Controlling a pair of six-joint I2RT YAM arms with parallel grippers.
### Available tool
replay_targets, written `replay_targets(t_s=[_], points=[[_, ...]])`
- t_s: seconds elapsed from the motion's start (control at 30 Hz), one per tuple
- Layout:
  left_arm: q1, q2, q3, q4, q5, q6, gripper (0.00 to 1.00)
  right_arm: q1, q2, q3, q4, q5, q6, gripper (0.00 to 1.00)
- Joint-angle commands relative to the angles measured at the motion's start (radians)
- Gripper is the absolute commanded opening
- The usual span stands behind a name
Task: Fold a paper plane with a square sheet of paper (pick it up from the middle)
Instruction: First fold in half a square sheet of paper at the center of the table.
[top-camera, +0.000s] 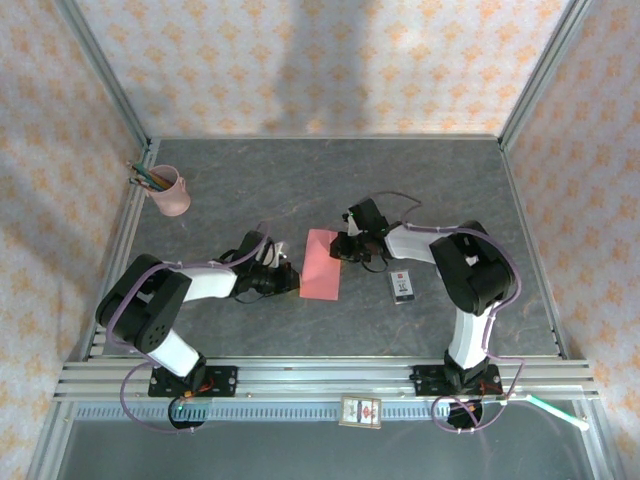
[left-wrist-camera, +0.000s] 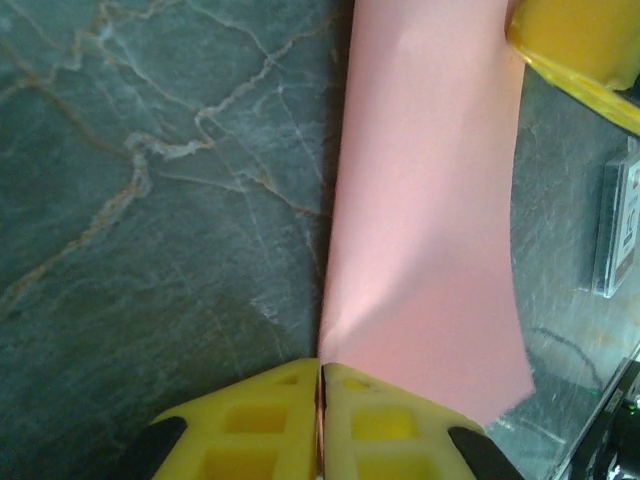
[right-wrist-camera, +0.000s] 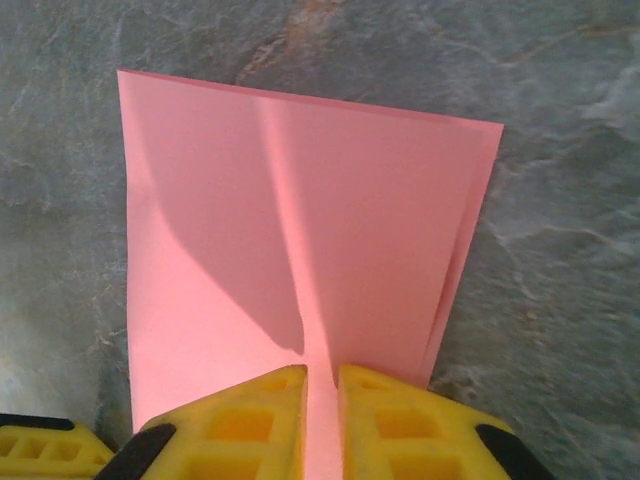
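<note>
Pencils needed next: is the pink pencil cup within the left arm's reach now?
Probably: bare table lies before the pink pencil cup, but the left gripper is shut on the salmon-pink paper sheet.

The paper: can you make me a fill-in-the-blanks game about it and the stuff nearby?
The paper is coloured ___. The left gripper pinching it has ___ fingers. The small box lies nearer the ___ arm. The cup holds ___.
Missing words: pink, yellow, right, pencils.
</note>
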Motion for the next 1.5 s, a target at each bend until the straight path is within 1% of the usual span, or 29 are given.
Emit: replay_targets(t_s=[0.0,0.17,0.27,0.33,0.4,0.6,0.77,1.07,1.23,1.47], points=[[-0.031,0.005,-0.020,-0.117,-0.018,0.007,0.13,-0.008,-0.055,-0.017,-0.050,0.025,-0.001,0.17],[-0.031,-0.072,0.006,-0.105,-0.044,-0.027,0.14,-0.006,-0.061,-0.053,-0.036,0.025,0.000,0.17],[-0.031,-0.129,0.019,-0.058,-0.043,-0.073,0.18,-0.006,-0.045,-0.062,-0.028,0.024,0.000,0.16],[-0.031,-0.140,0.025,-0.017,-0.023,-0.102,0.19,-0.006,-0.039,-0.066,-0.023,0.023,0.001,0.16],[-0.036,-0.126,0.035,0.013,-0.005,-0.120,0.21,-0.006,-0.038,-0.068,-0.019,0.022,0.001,0.15],[-0.072,-0.010,0.105,0.014,0.005,-0.096,0.21,-0.006,-0.030,-0.072,-0.018,0.028,-0.002,0.13],[-0.059,0.061,0.124,0.015,-0.005,-0.085,0.20,-0.006,-0.030,-0.082,-0.016,0.033,-0.002,0.13],[-0.037,0.099,0.077,0.046,-0.003,-0.083,0.18,-0.006,-0.029,-0.083,-0.016,0.033,-0.005,0.13],[-0.030,0.102,0.047,0.046,-0.011,-0.084,0.17,-0.006,-0.039,-0.054,-0.023,0.032,-0.008,0.17],[-0.029,0.090,0.028,-0.009,-0.020,-0.040,0.16,-0.006,-0.086,-0.023,-0.042,0.036,-0.015,0.24]])
